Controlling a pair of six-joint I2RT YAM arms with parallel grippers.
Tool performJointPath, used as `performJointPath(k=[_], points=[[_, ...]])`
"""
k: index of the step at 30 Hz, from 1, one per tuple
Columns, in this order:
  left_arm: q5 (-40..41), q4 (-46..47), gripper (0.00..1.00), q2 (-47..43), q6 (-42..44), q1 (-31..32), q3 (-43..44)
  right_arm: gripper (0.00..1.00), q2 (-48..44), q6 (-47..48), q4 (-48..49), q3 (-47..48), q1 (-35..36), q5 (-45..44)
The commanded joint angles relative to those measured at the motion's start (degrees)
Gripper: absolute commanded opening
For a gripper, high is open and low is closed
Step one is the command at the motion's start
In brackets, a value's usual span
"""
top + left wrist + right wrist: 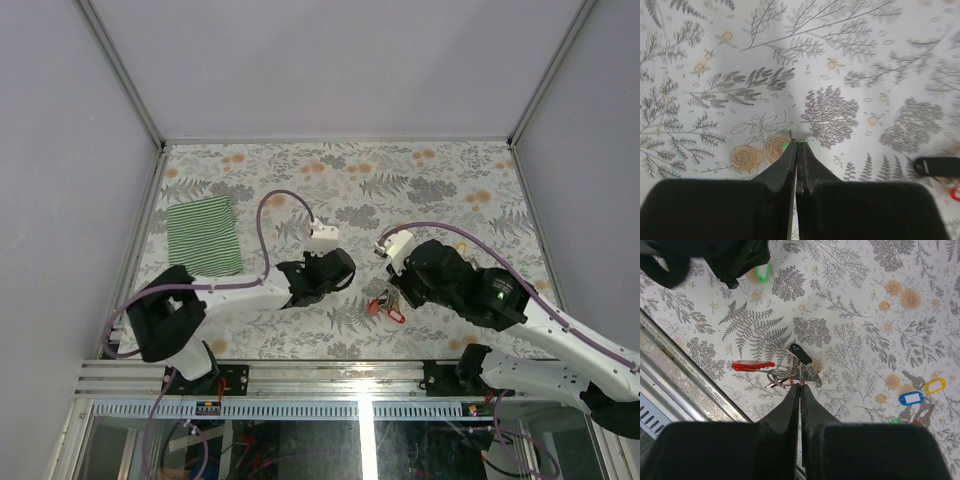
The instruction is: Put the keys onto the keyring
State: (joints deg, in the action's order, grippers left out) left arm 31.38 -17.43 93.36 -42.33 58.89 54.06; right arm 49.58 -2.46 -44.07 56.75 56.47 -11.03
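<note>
My left gripper (796, 142) is shut on a green-headed key (785, 147); only a sliver of green and a metal tip show past the fingers. It hovers above the flowered tablecloth (865, 60), left of the keyring (386, 307). In the right wrist view the same key (763, 272) shows green under the left gripper (747, 265). My right gripper (800, 385) is shut on a wire loop of the keyring (780, 376), which carries a red tag (752, 365) and a black tag (801, 353). More keys lie loose with yellow (935, 385) and blue (910, 398) tags.
A green striped cloth (203, 235) lies at the table's left side. The metal front rail (685, 375) runs close beside the keyring. White walls enclose the table on three sides. A black tag (936, 166) shows at the right edge of the left wrist view.
</note>
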Motion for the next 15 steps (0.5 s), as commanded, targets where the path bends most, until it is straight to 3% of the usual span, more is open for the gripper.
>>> performJointPath(k=[1,4,9,15], points=[[-4.28,16.05,0.00,-8.46,11.68,0.61,-5.23,0.00,-0.13,1.86,0.81,3.85,-0.04,-0.38],[-11.02,27.28,0.00,-16.23,15.27,0.34,-10.68,0.00,-2.83,3.16,4.44,1.84,0.03,-0.80],[-13.79,20.23,0.00,-21.56,17.89,-0.04,-6.00,0.00,-6.30,5.64,7.20,0.73,-0.04,-0.15],[-17.20,18.99,0.00,-28.79,20.02,-0.35,-5.63,0.00,-11.54,11.45,14.13,-0.86,-0.02,1.89]])
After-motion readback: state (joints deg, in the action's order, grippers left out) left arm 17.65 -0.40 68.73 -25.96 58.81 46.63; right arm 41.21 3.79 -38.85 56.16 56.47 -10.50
